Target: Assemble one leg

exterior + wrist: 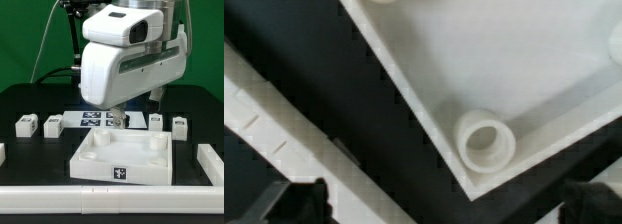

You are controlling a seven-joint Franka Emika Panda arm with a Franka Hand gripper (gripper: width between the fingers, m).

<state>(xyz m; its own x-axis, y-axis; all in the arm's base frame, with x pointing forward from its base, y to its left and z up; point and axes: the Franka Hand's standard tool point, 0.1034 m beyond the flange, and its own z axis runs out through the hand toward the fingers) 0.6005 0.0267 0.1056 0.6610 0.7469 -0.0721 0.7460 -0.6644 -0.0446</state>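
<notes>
Four small legs [26, 124] near white panel [122, 157]

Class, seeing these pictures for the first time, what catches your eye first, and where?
A bulky white robot arm fills the exterior view's upper middle. Below it a large white panel lies on the black table, small legs lined up behind. The wrist view shows a round socket in its corner.

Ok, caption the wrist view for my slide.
Open jaws hover over a corner socket of the white panel on the black table.
</notes>
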